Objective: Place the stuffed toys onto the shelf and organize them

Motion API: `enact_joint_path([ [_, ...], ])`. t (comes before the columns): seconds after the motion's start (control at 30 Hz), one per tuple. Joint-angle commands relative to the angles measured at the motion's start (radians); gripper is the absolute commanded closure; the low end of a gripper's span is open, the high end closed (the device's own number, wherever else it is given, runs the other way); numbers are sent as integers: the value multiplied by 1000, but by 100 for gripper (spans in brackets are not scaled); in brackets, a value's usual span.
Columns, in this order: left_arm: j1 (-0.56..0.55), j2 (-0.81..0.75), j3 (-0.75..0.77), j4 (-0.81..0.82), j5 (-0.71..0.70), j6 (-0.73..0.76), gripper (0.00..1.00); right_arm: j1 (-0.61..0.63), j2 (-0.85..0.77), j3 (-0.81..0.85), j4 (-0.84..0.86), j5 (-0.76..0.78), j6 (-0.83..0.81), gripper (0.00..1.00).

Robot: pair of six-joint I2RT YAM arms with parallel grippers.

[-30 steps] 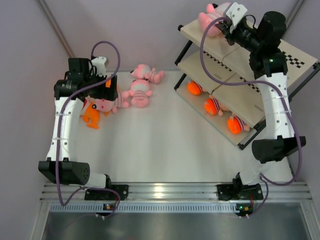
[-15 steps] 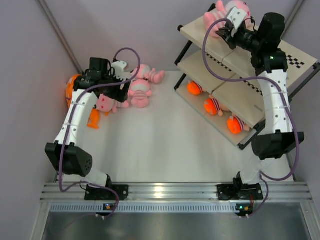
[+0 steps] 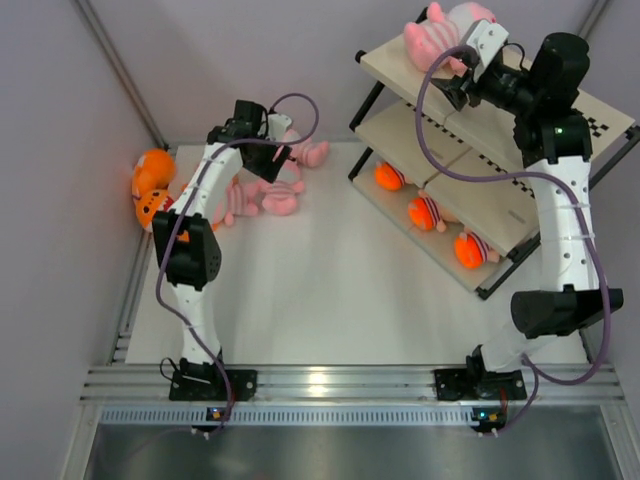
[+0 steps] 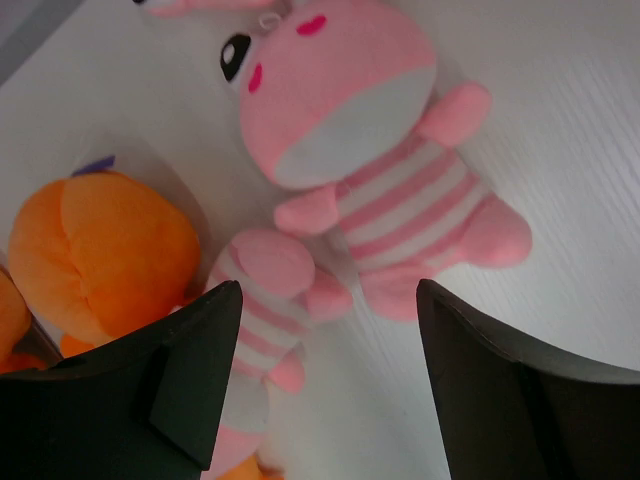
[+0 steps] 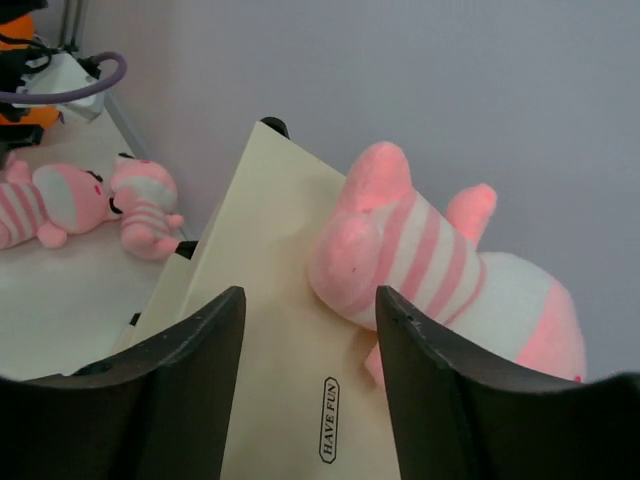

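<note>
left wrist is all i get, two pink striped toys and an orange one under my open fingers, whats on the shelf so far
Observer: One pink toy lies on the top board of the shelf.
Operator: anything lower down
Observer: Three orange toys sit in a row on the bottom tier.
Operator: and the right arm
Observer: The right gripper is open and holds nothing. It is above the top board, beside that pink toy.
</note>
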Motion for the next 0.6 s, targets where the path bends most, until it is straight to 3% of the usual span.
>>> enact_joint_path([
  [0.0,1,79,165,81,-20,-4,23,-14,-64,-21,23,-38,11,43],
  [0.13,3,196,222,83,11,27,18,-13,-87,-29,43,-41,26,32],
  [0.33,24,285,250,95,46,33,11,-13,-139,-49,115,-88,118,27],
  [0.57,40,357,258,95,51,44,9,-37,-137,-50,304,-1,503,22],
])
